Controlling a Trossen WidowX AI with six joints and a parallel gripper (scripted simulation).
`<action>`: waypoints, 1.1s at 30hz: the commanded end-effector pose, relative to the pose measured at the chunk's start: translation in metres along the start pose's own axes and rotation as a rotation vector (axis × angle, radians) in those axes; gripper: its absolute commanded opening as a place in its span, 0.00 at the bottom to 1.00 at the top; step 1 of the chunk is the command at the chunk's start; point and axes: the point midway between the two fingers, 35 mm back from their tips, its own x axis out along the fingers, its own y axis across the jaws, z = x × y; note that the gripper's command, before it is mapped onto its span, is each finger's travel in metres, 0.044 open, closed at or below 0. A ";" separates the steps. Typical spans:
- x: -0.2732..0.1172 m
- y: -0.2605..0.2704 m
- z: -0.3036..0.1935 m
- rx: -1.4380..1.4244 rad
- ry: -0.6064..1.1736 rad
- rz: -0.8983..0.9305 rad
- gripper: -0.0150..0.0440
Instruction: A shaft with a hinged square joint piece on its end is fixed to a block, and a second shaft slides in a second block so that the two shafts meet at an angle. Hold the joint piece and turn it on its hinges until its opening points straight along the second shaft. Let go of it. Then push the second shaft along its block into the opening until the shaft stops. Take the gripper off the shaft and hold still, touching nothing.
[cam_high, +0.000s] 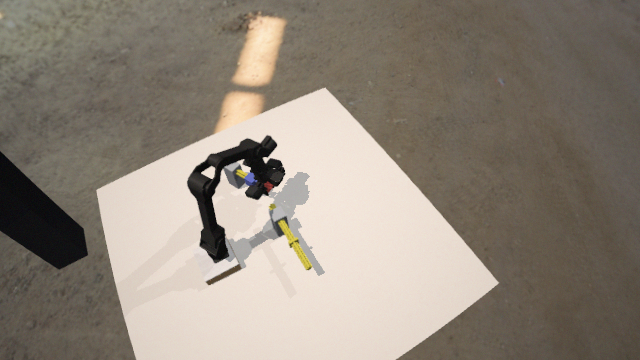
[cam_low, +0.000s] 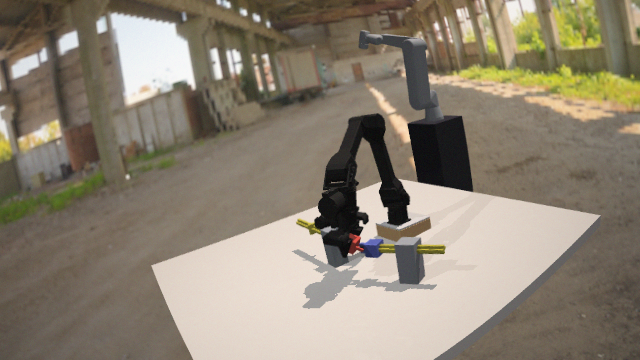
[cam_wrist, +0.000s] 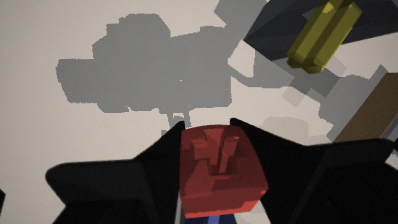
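Note:
My gripper (cam_high: 263, 185) (cam_low: 349, 243) (cam_wrist: 207, 124) is shut on the red square joint piece (cam_high: 269, 187) (cam_low: 354, 244) (cam_wrist: 220, 172), with one black finger on each side of it. The red piece hangs on a blue hinge part (cam_high: 250, 180) (cam_low: 372, 247) (cam_wrist: 214, 220) at the end of the fixed yellow shaft (cam_high: 241, 174) (cam_low: 427, 249), which sits in a grey block (cam_high: 231, 174) (cam_low: 410, 262). The second yellow shaft (cam_high: 296, 246) (cam_low: 307, 226) (cam_wrist: 322, 35) lies in its own grey block (cam_high: 273, 221) (cam_low: 334, 254) (cam_wrist: 277, 30). Its tip is apart from the red piece.
The arm's base stands on a wooden plate (cam_high: 223, 274) (cam_low: 402, 229) (cam_wrist: 370, 115) on the white table (cam_high: 390, 235) (cam_low: 500, 240). A black pillar (cam_high: 35, 215) (cam_low: 440, 155) carrying a grey arm (cam_low: 417, 75) stands beside the table.

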 end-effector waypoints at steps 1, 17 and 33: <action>0.002 -0.003 0.000 0.061 0.043 -0.010 0.25; 0.010 -0.013 -0.001 0.278 0.196 -0.026 0.25; 0.017 -0.023 -0.006 0.502 0.343 -0.007 0.25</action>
